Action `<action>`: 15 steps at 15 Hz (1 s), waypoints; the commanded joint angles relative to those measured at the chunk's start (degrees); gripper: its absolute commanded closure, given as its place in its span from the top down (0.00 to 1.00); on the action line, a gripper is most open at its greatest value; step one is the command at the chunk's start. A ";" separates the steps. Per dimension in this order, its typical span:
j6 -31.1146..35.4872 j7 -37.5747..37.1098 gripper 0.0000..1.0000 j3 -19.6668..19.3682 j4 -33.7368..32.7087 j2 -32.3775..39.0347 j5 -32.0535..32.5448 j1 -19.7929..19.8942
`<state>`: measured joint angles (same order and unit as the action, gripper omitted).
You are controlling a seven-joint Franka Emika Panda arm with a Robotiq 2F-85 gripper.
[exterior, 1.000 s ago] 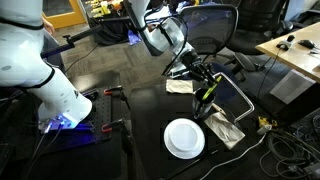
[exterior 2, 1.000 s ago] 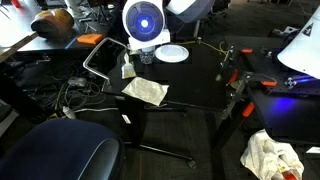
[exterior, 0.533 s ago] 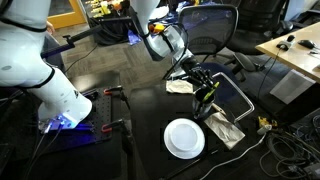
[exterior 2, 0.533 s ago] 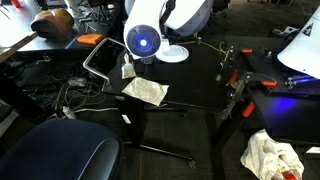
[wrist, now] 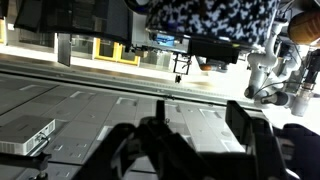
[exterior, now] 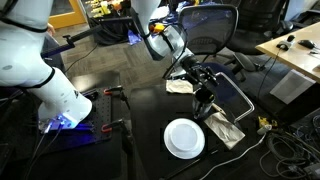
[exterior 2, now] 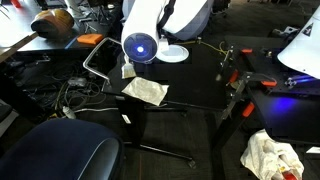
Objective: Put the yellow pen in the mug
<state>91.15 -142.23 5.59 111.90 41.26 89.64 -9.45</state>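
Note:
In an exterior view my gripper (exterior: 205, 87) hangs just above the mug (exterior: 203, 104), a small black cup on the dark table beside the round white plate (exterior: 184, 138). The yellow pen does not show in any view; the mug's inside is hidden from me. In the wrist view the gripper (wrist: 200, 135) has its two dark fingers (wrist: 246, 125) standing apart with nothing between them, so it is open. In the exterior view from the opposite side, the arm's wrist with its blue light ring (exterior 2: 142, 45) covers the mug and gripper, and only the plate (exterior 2: 173, 53) shows.
A crumpled napkin (exterior: 224, 128) lies right of the plate, also visible near the table's edge (exterior 2: 146, 90). A second tissue (exterior: 180, 86) lies behind the mug. An office chair (exterior: 205, 30) stands beyond the table. Red clamps (exterior 2: 232, 60) grip the table's side.
The yellow-green pen seen in the gripper over the mug no longer shows. The jaws have come apart. The arm has hardly moved.

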 commanded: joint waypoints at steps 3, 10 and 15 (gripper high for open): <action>-3.77 -1.39 1.00 1.28 2.47 -4.96 -0.98 -0.25; 1.95 3.26 1.00 2.66 7.98 -16.77 0.70 1.61; 19.05 10.65 1.00 2.35 14.46 -28.04 3.58 4.38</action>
<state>100.93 -135.44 7.18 120.19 21.49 91.21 -7.78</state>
